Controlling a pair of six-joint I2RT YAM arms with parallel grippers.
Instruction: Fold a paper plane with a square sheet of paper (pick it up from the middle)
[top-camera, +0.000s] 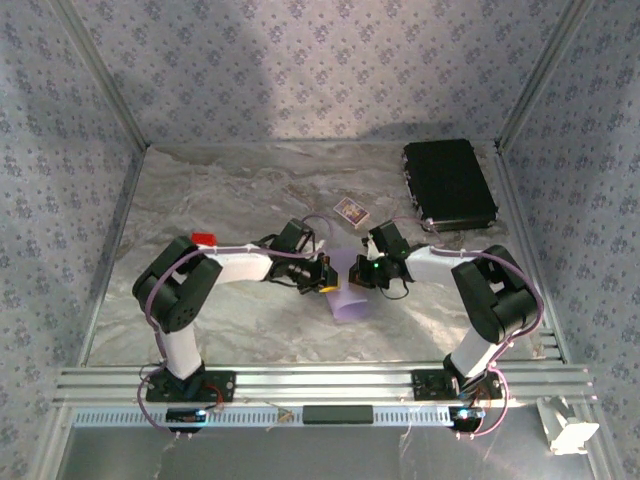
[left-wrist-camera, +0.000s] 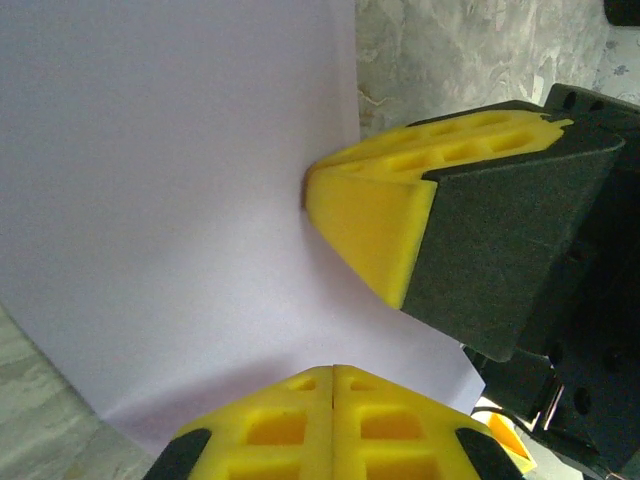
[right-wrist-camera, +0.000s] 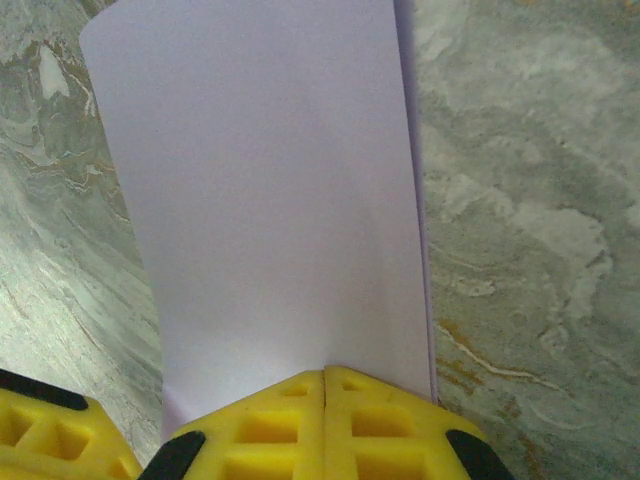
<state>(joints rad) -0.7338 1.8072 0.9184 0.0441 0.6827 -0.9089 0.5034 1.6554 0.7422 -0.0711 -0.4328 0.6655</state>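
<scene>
Above the table (top-camera: 200, 300), the left gripper (left-wrist-camera: 333, 372) and right gripper (right-wrist-camera: 325, 375) each pinch an edge of the sheet of paper (right-wrist-camera: 270, 200), which looks light, floppy and easily creased.

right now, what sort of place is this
Probably a robot test cell rather than a home: a left arm and right arm bolted to an aluminium rail, a marble-patterned table boxed in by patterned walls, and a black case at the back.

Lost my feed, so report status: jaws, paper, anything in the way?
Left gripper and right gripper: jaws shut on paper. Paper looks doubled over, a plain strip. Card and black case sit farther back, apart.
</scene>
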